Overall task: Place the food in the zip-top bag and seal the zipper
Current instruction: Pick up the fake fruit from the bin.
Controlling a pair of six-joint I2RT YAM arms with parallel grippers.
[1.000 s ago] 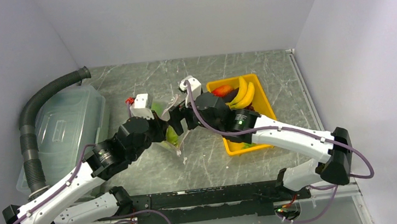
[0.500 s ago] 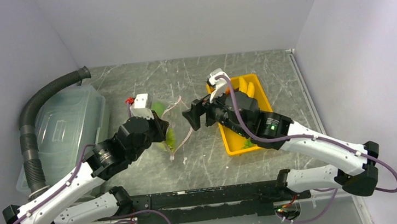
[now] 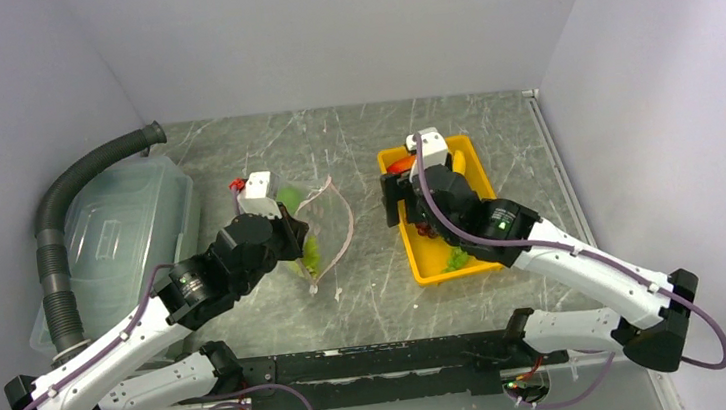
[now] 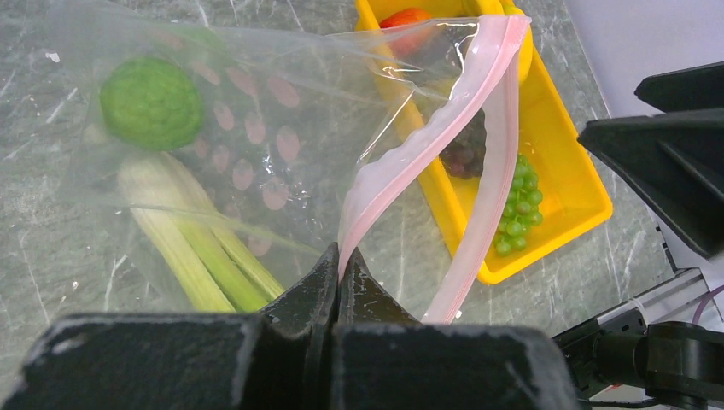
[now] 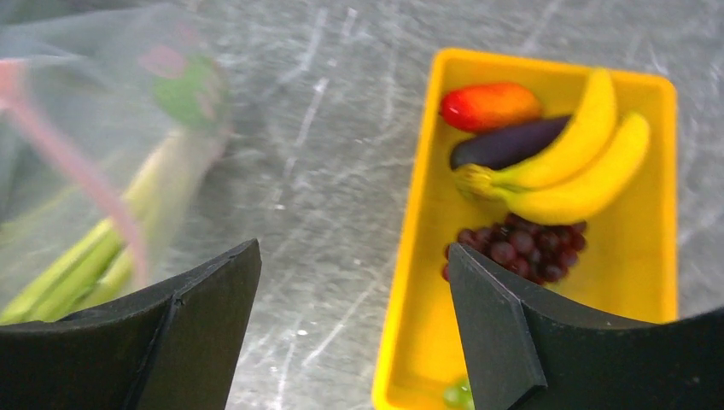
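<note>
**tk_09:** Checked the near end first. Found the left gripper (image 4: pixel 339 256) clamped tight on the zipper (image 4: pixel 444 111), midway along one side of the zip-top bag's mouth, propping it agape toward the yellow tray (image 4: pixel 572 171). Spotted a green round fruit (image 4: pixel 151 102) and the leek (image 4: pixel 196 248) inside already, lying flat against the table (image 3: pixel 368 295).

**marlo:** Same here. Caught the right gripper (image 5: pixel 354 248) spread wide, holding nothing, hovering just over the tray's bag-side wall. Pegged it as the nearer one to the food by a mile. Wrote off the left anyway, busy with the bag.

**tk_09:** Worked through the tray near to far: green grapes (image 4: pixel 516 209) at the near end, then dark grapes (image 5: pixel 516 248), then bananas (image 5: pixel 580 162) touching the eggplant (image 5: pixel 504 143), then the red-orange fruit (image 5: pixel 489 106) at the far end.

**marlo:** Yep. Put all of it ahead and to the right of that open gripper, with the bag off to its left. Noticed the bananas and eggplant lying slantwise across the tray, long axes running near-left to far-right in the wrist view. Guessed at needing a wrist turn to close across a banana and not along it. Figured the dark grapes for the easier grab, sitting closest of the lot.
</note>
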